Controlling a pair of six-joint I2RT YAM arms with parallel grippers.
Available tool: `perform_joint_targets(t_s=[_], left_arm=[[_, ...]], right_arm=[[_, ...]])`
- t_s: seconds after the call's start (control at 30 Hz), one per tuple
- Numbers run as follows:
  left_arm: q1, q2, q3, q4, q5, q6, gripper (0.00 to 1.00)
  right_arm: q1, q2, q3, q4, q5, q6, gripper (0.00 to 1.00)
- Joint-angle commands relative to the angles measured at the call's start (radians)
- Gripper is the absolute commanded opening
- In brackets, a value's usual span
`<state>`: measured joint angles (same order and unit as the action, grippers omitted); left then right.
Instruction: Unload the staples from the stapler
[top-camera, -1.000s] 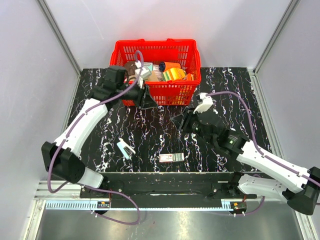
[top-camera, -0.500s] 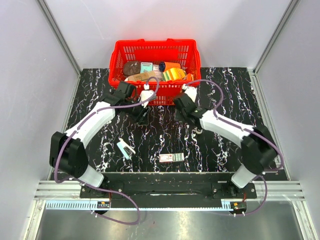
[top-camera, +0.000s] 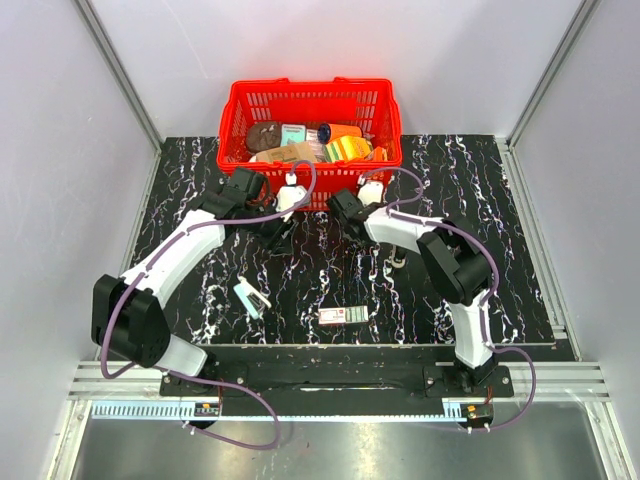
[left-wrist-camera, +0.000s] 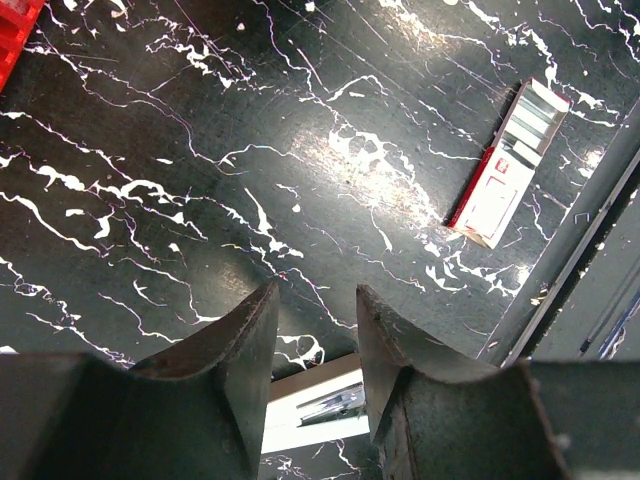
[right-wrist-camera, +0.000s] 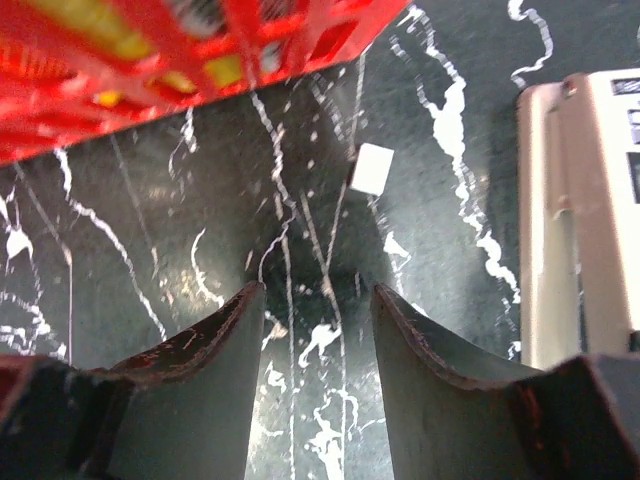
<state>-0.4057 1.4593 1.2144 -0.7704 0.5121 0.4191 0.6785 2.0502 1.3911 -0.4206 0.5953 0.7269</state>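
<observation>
The light-blue stapler (top-camera: 251, 297) lies open on the black marbled table at the front left, its white and silvery inner part showing. In the left wrist view a piece of it (left-wrist-camera: 322, 404) shows low between my fingers, farther along the table. My left gripper (top-camera: 280, 237) (left-wrist-camera: 316, 290) is open and empty, above the table just in front of the basket. My right gripper (top-camera: 339, 207) (right-wrist-camera: 318, 290) is open and empty, close over the table by the basket's front wall. Neither gripper touches the stapler.
A red basket (top-camera: 372, 172) (right-wrist-camera: 120, 110) full of items stands at the back centre. A small flat white-and-red box (top-camera: 343, 315) (left-wrist-camera: 505, 170) lies at the front centre. A small white scrap (right-wrist-camera: 374, 168) and a beige-white block (right-wrist-camera: 590, 220) lie ahead of my right gripper.
My left gripper has come down from the basket to the table in front of it. My right arm has swung up and left to the basket's front wall.
</observation>
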Motion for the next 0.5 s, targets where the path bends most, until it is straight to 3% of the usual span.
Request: perform_joint_targets(t_s=[0.0,0.47], left_arm=[[0.001,-0.024,-0.003,0.008,0.009,0.014,0.41],[0.001,-0.024,-0.019,0.005,0.028,0.007,0.41]], right_arm=[[-0.033,-0.002,0.025,0.031,0.127,0.055,0.53],[-0.073,0.033,-0.080,0.310,0.201,-0.023,0.54]])
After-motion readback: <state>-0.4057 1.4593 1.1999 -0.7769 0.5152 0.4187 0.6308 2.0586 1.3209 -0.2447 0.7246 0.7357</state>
